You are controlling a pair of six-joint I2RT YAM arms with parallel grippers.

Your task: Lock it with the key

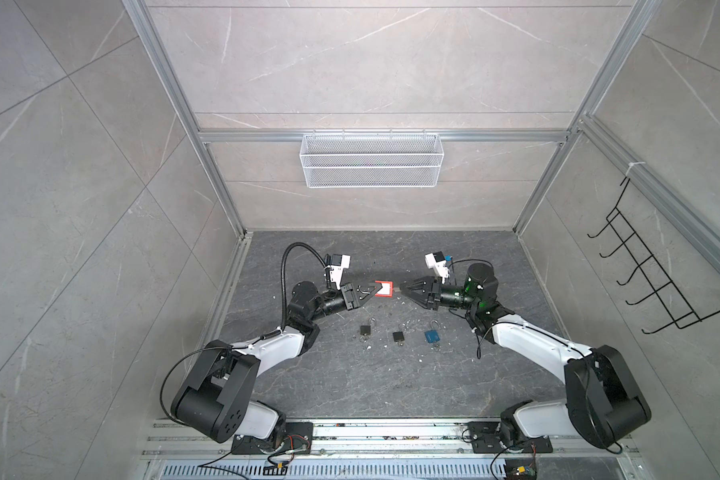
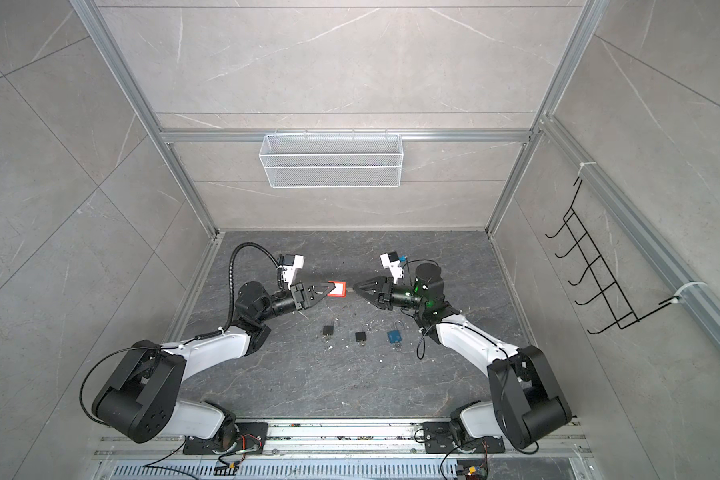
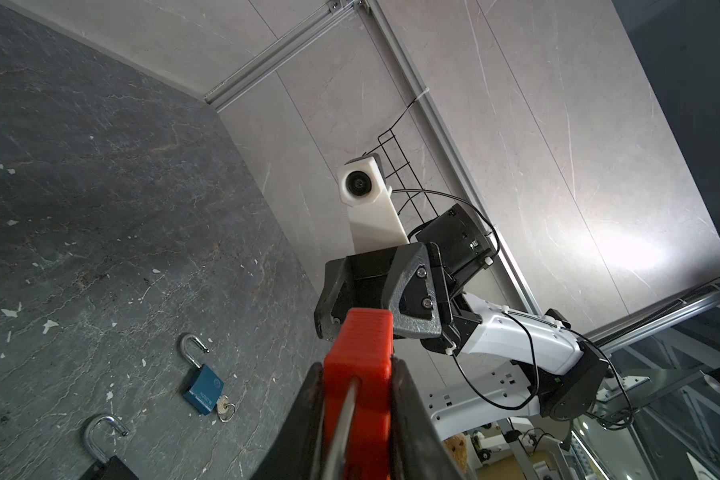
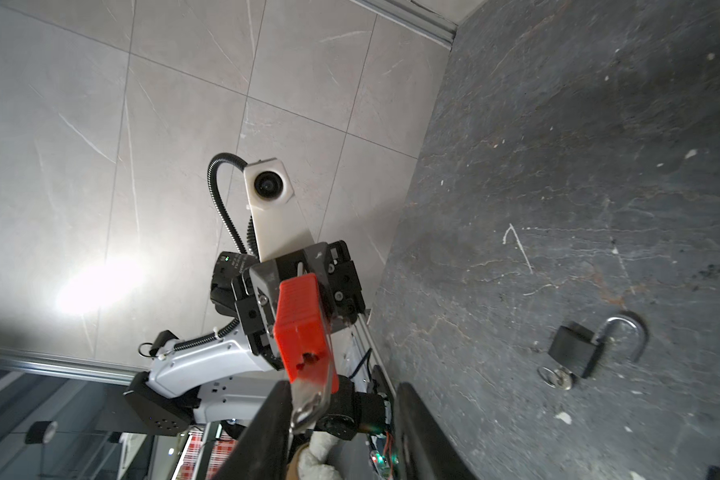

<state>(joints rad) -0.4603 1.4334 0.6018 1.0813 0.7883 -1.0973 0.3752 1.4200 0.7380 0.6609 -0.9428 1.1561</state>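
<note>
**Item: red padlock** (image 1: 384,289) (image 2: 337,288) (image 3: 360,365) (image 4: 304,328). It is held off the tabletop (image 1: 391,386) over the middle of the dark stone, body lying level between the two arms. A steel shackle rod is seen running back between the holding fingers. Whether it is latched cannot be told.

**Key** (image 4: 308,399) (image 1: 398,289). It is seated in the padlock's end face and projects toward the right arm.

**Left gripper** (image 1: 373,291). It is clamped on the padlock's shackle end, with one finger pressed against each flat side.

**Right gripper** (image 4: 344,390) (image 1: 405,289). The jaws are parted, one to each side of the key. One finger lies just beside the key and the other stands well apart. Nothing is gripped.

**Other locks.** Three are laid in a row on the stone, nearer the arm bases than the held lock:
- the outer black padlock (image 1: 366,330)
- the middle black padlock (image 1: 398,336)
- the blue padlock (image 1: 431,336) (image 3: 202,388)

Each shackle is swung open, and a key with a ring is fitted in each base. They are spaced apart and touch nothing.

**Open room.** Bare stone flecked with white chips (image 1: 404,305) is seen in two places:
- behind the held lock, up to the back wall's foot
- between the row and the arm bases

**Edges.** An aluminium rail (image 1: 229,286) borders the stone on the left, overlapped in view by the left arm's elbow. A wire basket (image 1: 371,160) is hung on the back wall, and a hook rack (image 1: 649,282) on the right wall. Both are far from the grippers.
</note>
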